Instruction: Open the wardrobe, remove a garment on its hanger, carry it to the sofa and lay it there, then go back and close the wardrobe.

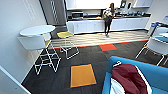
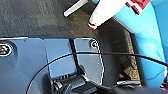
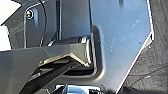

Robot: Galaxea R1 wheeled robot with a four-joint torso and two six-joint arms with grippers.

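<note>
Gripper state impossible to tell (either arm); soft maroon jacket (image 1: 128, 77), white-sleeved, crumpled on boxy blue sofa (image 1: 156, 72).

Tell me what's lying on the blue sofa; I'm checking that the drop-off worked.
The maroon jacket with white sleeves lies on the sofa, with the white hanger hook poking out at its collar. The cushion beneath is covered by the jacket.

the robot's dark plate (image 3: 117, 37) and jointed bar (image 3: 50, 75) loom close, a round fitting (image 3: 29, 14) at one corner; dark carpet (image 3: 152, 70) shows beside the plate's edge, something white (image 3: 6, 10) at another corner.
</note>
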